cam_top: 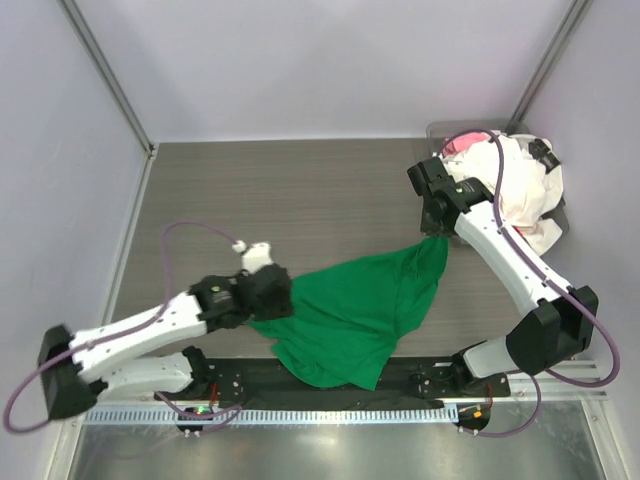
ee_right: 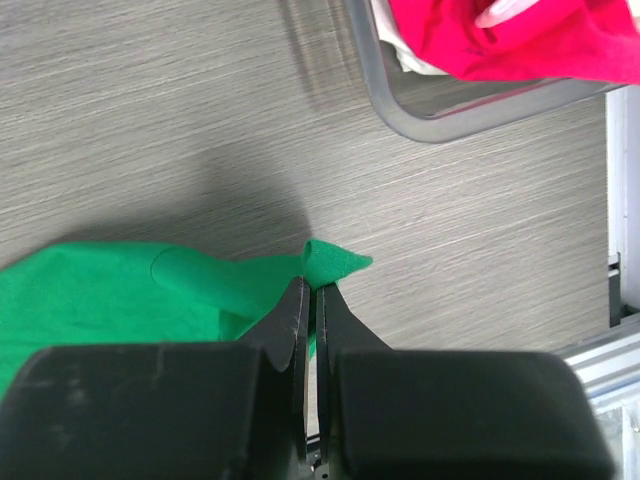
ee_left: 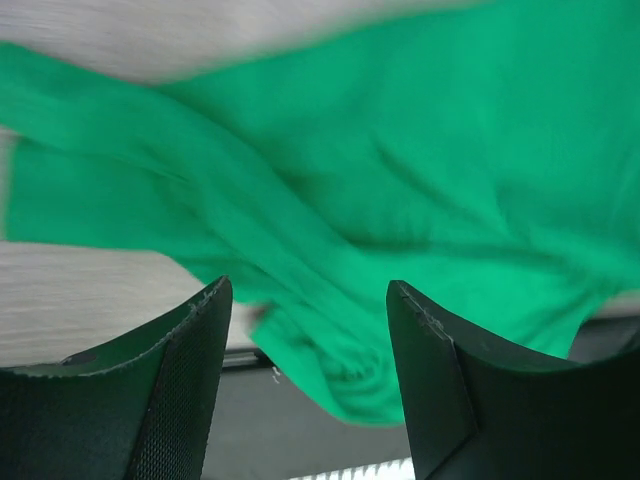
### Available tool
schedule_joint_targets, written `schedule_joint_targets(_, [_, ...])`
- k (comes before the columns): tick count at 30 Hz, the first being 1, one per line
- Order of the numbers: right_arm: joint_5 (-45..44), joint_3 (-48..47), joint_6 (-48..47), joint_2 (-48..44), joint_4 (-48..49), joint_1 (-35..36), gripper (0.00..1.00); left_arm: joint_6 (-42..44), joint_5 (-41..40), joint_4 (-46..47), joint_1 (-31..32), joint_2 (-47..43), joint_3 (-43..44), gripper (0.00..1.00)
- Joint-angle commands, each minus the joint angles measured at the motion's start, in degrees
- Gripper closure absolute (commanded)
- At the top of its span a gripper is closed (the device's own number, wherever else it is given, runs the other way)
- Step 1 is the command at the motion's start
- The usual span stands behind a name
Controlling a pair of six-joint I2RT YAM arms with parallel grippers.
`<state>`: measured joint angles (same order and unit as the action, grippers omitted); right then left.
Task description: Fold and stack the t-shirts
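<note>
The bright green t-shirt (cam_top: pixel 355 305) lies crumpled on the table's near middle, one corner stretched up to the right. My right gripper (cam_top: pixel 436 226) is shut on that corner; in the right wrist view the green cloth (ee_right: pixel 335 262) sticks out past the closed fingertips (ee_right: pixel 300 300). My left gripper (cam_top: pixel 268 296) is open at the shirt's left edge, its fingers (ee_left: pixel 190 380) spread above green folds (ee_left: pixel 380 200), holding nothing. White, pink and red shirts (cam_top: pixel 515 180) are piled in the clear bin at the far right.
The clear plastic bin (ee_right: pixel 400 100) stands at the back right, close to my right gripper. The shirt's lower hem overhangs the black rail (cam_top: pixel 250 372) at the table's near edge. Walls close in both sides.
</note>
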<state>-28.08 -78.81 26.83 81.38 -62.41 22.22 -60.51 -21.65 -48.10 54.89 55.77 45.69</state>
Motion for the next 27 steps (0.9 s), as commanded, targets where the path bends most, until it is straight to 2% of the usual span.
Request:
schedule_joint_targets(1, [1.0, 1.19, -0.29, -0.26, 3.7, -0.6, 0.99, -7.43, -8.22, 3.01, 13.45, 10.8, 5.88, 0.36])
schedule_joint_targets(2, [1.18, 1.46, -0.29, -0.17, 3.96, -0.68, 0.99, -7.34, -10.84, 2.4, 19.23, 14.77, 10.69, 0.36])
schedule_joint_targets(3, [1.27, 1.72, -0.2, -0.17, 3.97, -0.77, 0.99, -7.43, -12.09, 1.17, 21.63, 18.29, 13.69, 0.36])
schedule_joint_targets(4, [1.27, 2.07, -0.29, -0.17, 3.97, -0.86, 0.99, -7.34, -13.06, -2.23, 23.83, 25.81, 16.68, 0.36])
schedule_joint_targets(5, [1.27, 2.34, -0.2, -0.43, 4.05, -0.95, 0.99, -7.08, -14.63, -3.83, 27.42, 29.19, 23.41, 0.36])
schedule_joint_targets(8, [1.18, 3.22, -0.55, -1.31, 4.05, -1.65, 0.99, -3.93, -14.65, -6.48, 31.75, 41.04, 32.41, 0.37])
schedule_joint_targets(9, [1.18, 3.48, -0.64, -1.58, 4.05, -1.74, 0.99, -3.48, -14.3, -7.09, 34.03, 43.96, 37.66, 0.37])
schedule_joint_targets(13, [1.79, 4.97, -0.81, -3.07, 3.97, -2.53, 0.99, -1.72, -12.63, -10.87, 37.3, 52.85, 46.22, 0.39])
schedule_joint_targets(19, [2.32, 6.65, -0.81, -4.3, 4.05, -3.15, 0.99, -0.57, -4.64, -5.96, 39.59, 56.38, 45.28, 0.4])
schedule_joint_targets(27, [2.5, 8.49, -0.29, -5.62, 4.23, -3.32, 0.99, -2.24, -2.0, -5.17, 41.17, 60.42, 43.96, 0.44])
